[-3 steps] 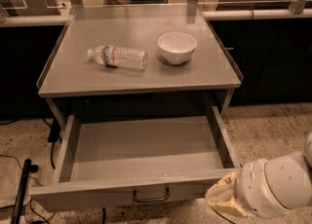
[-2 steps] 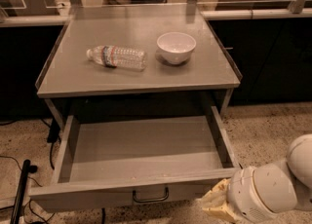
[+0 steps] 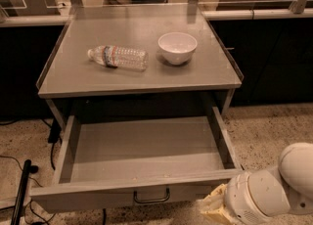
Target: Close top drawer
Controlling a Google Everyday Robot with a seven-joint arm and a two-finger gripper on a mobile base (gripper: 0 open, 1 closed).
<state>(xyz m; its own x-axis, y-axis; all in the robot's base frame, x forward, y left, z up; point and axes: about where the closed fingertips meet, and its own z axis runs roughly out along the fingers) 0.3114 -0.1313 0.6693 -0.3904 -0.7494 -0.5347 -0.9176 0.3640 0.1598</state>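
Note:
The top drawer [image 3: 146,146] is a wide, shallow grey box, pulled far out from under the grey table top [image 3: 139,79]. It holds nothing. Its flat front panel [image 3: 88,197] faces me with a small dark loop handle [image 3: 151,197] at centre. My gripper [image 3: 214,209] is at the bottom right, just right of the front panel and below the drawer's right front corner. Only its pale tip shows, with the white arm [image 3: 274,190] behind it.
A clear plastic water bottle [image 3: 118,56] lies on its side on the table top. A white bowl [image 3: 177,48] stands to its right. Black cables [image 3: 22,190] lie on the speckled floor at the left. Dark counters stand behind the table.
My arm and gripper have shifted left along the bottom edge, closer to the drawer's front panel. The drawer, bottle and bowl have not moved.

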